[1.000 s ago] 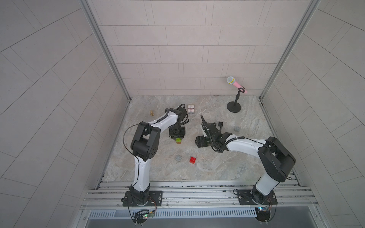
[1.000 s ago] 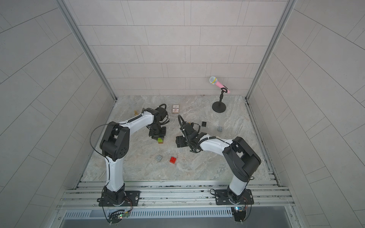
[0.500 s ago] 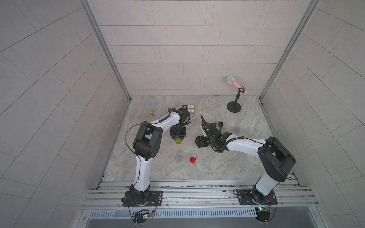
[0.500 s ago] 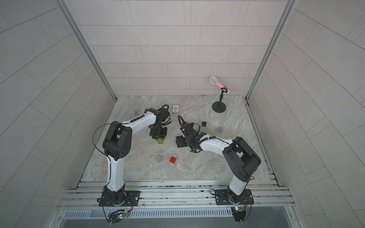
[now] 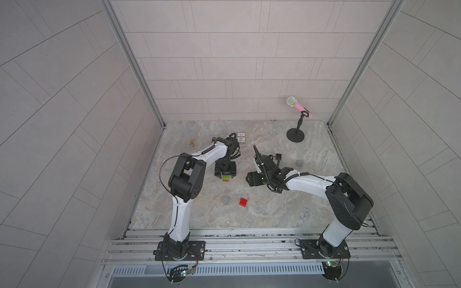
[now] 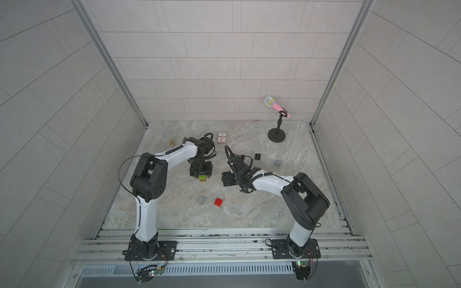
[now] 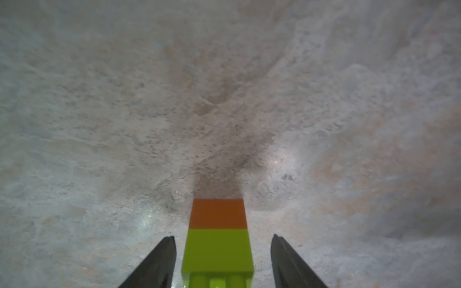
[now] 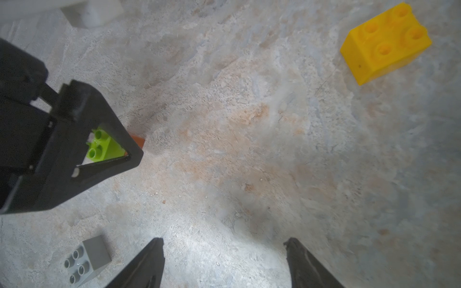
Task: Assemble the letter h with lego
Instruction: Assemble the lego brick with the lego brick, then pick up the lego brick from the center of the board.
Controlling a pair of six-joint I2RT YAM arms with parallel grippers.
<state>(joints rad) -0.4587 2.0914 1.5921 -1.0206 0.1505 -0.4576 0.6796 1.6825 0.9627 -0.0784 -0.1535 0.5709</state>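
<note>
While both top views take in the whole bench (image 5: 274,212), I see the left end effector (image 5: 225,174) directly over the lime green brick (image 5: 225,177) at mid-bench. A red brick (image 5: 243,202) and a grey brick (image 5: 225,200) lie loose nearer the arm bases, and the small card box (image 6: 221,138) carries print too small for me to read. From the left wrist, the lime green brick (image 7: 217,249) sits stacked on an orange brick (image 7: 218,214), and the jaws stand apart with a clear gap on each side, gripping nothing. From the right wrist, the right end effector (image 8: 224,239) is spread and empty, with a yellow brick (image 8: 384,42) well apart. I judge the two-brick stack is seated, so I'd lift the left arm straight up, fingers clear of its sides, to leave it upright. No brand shows on any brick.
</note>
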